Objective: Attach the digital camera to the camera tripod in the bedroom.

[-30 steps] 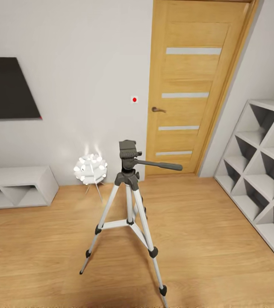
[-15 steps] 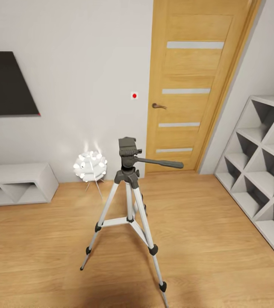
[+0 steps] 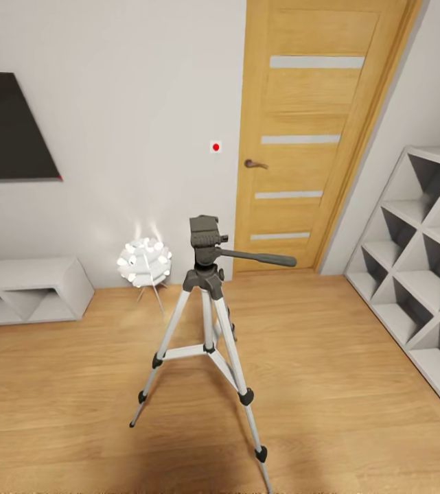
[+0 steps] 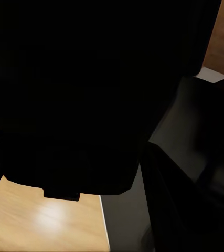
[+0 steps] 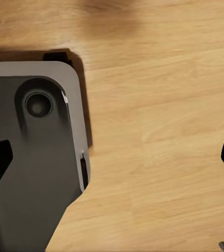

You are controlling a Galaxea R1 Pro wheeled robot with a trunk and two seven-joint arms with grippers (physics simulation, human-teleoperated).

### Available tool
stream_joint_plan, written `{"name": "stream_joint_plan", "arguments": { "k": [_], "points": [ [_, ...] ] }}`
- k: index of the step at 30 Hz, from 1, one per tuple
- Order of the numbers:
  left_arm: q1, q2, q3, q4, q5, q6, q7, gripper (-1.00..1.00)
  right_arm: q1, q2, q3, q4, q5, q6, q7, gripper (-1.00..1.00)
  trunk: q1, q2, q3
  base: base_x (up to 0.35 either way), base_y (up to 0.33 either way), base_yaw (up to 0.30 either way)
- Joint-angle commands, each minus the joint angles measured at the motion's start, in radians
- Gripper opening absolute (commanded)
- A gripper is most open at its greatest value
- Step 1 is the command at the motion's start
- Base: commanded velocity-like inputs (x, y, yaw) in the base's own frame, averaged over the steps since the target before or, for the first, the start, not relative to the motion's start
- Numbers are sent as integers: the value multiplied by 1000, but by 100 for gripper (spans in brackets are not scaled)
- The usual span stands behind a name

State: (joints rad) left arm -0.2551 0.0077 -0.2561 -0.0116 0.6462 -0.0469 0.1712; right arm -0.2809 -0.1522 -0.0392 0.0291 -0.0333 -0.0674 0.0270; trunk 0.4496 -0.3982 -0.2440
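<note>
Bedroom floor of light wood, with the camera tripod [image 3: 206, 322] standing before the door [image 3: 309, 137].
Right gripper [image 5: 112, 157] hangs wide open and empty; left gripper's state cannot be told. Robot should roll close, slowly, keeping the tripod ahead.

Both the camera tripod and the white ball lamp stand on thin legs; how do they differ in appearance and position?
The camera tripod rises taller, carrying a black pan head with a long handle; the ball lamp is low, with a glowing white globe on top. The tripod stands in the open floor, nearer the camera; the lamp stands against the wall. Both rest upright on spread thin legs.
</note>
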Motion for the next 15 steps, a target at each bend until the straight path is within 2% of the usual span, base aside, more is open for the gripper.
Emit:
{"name": "stream_joint_plan", "arguments": {
  "k": [1,15],
  "points": [
    [-1,0,-9,-1,6,-1,2,-100,-1,0,-4,3,-4,-6,3,100,0,-2,-3,0,0,0],
    [0,0,-9,-1,6,-1,2,-100,-1,0,-4,3,-4,-6,3,100,0,-2,-26,0,0,0]
  ]
}}
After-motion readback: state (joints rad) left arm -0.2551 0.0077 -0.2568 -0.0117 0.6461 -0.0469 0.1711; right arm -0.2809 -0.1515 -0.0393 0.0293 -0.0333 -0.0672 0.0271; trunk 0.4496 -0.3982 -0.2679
